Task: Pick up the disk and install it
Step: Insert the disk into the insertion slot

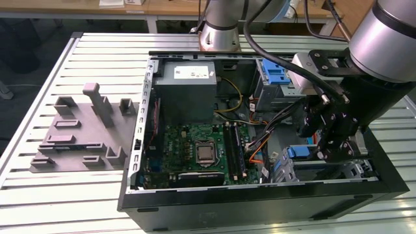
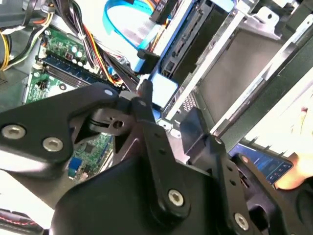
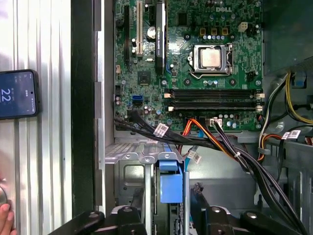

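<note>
Looking down through the exterior view, I have the gripper [image 1: 332,146] lowered into the open computer case [image 1: 260,204], at about four o'clock from the motherboard [image 1: 198,148], right over the metal drive cage [image 1: 331,168] in the case's near corner on the exterior view's right. The disk [image 3: 170,183] sits on edge in that cage, its blue carrier end showing between my two black fingers in the first wrist view, with the metal bay wall just beside it; in the second wrist view the same blue end [image 2: 161,93] lies right at the fingertip [image 2: 144,90]. I judge the jaws are part open around the disk's carrier, not yet closed on it. The drive stands vertical because the bay takes it edge-first, sliding along its rails. A bundle of black and orange cables [image 3: 220,142] crosses at twelve o'clock from the bay, near the carrier. A phone [image 3: 17,94] lies on the slatted table [image 1: 58,195] outside the case wall
</note>
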Controlling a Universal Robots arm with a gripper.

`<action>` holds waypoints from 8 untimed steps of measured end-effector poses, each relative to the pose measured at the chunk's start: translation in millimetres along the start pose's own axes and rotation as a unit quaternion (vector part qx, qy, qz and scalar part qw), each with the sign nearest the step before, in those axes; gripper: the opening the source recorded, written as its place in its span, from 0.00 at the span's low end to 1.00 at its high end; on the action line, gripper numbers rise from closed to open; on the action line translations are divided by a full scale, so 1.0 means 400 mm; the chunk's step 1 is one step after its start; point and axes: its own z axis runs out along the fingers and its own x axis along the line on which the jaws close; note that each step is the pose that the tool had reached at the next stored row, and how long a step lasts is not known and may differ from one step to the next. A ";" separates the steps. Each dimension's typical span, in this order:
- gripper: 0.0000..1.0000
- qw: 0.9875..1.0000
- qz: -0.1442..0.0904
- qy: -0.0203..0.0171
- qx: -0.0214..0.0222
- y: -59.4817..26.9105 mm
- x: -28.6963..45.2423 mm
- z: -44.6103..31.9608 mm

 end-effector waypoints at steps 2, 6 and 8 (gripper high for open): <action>0.49 1.000 0.000 0.000 0.000 0.000 0.000 0.000; 0.30 1.000 0.000 0.000 0.000 0.000 0.000 0.000; 0.24 1.000 0.000 0.000 0.000 0.000 0.000 0.000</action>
